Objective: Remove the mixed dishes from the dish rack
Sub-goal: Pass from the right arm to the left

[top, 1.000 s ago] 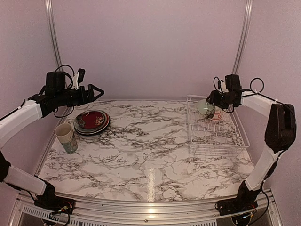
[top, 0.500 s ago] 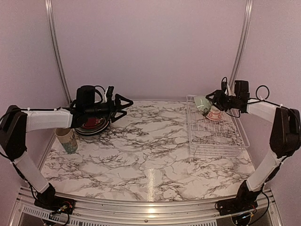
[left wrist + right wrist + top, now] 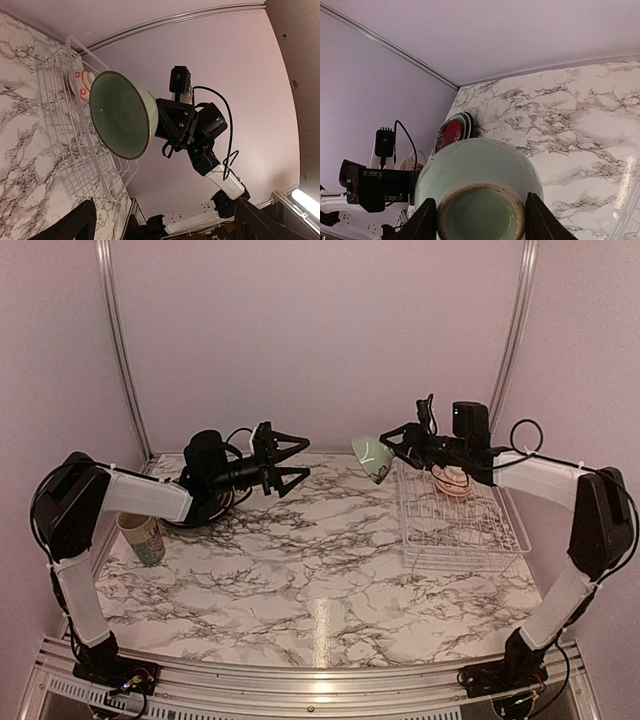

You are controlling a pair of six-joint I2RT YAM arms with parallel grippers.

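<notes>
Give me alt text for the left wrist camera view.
The right arm holds a pale green bowl in the air, its inside facing the camera. Behind it, a white wire rack on a marble table holds a small orange-patterned bowl.

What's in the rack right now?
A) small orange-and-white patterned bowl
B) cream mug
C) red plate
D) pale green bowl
A: the patterned bowl sits in the dish rack; the green bowl is held clear of it, and the mug and plates are on the table.
</notes>
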